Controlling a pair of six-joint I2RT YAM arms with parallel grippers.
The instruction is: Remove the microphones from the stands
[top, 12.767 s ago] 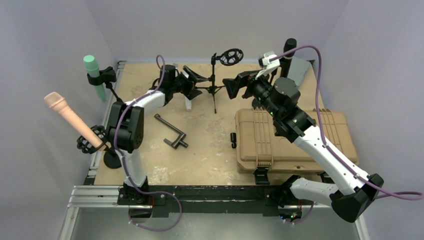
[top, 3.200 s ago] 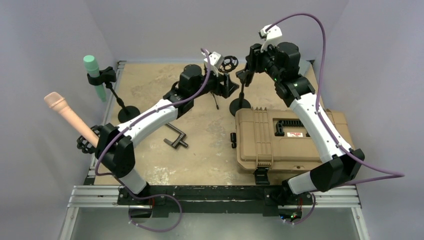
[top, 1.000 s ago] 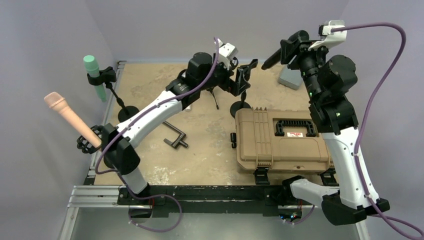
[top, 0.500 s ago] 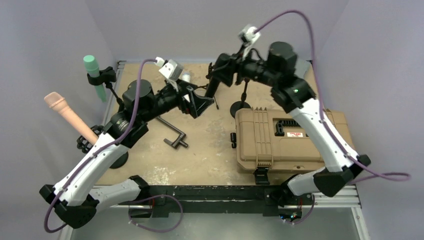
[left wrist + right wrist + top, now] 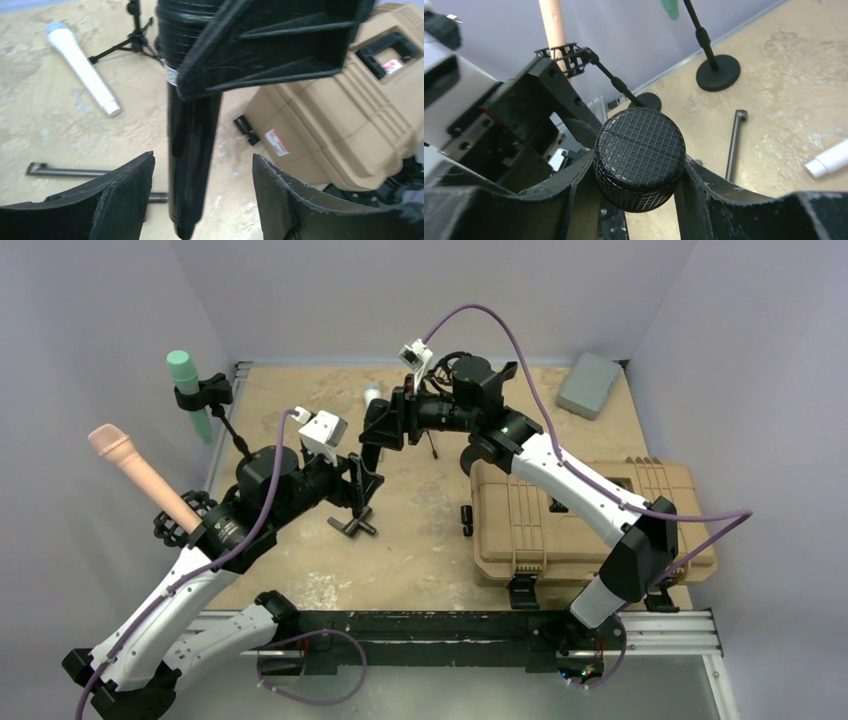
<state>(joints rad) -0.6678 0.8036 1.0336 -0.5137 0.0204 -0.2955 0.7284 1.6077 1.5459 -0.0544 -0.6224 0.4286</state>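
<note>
The right hand [image 5: 383, 427] pinches the black microphone [image 5: 639, 155], one of four; left hand [image 5: 201, 170] spread by its handle.

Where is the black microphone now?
Top view, centre: the black microphone is clamped in the right gripper above the table, handle hanging between the open fingers of the left gripper.

The right gripper [image 5: 637, 169] is clamping the black microphone [image 5: 639, 147], with a finger hugging each side of its meshed head. The left arm [image 5: 504, 120] is crowding in behind on the left. On the table [image 5: 804, 85], a round stand base [image 5: 718, 73] is standing, a metal bar [image 5: 734, 145] is lying flat, and a white microphone [image 5: 830, 160] is poking in at the right edge.
</note>
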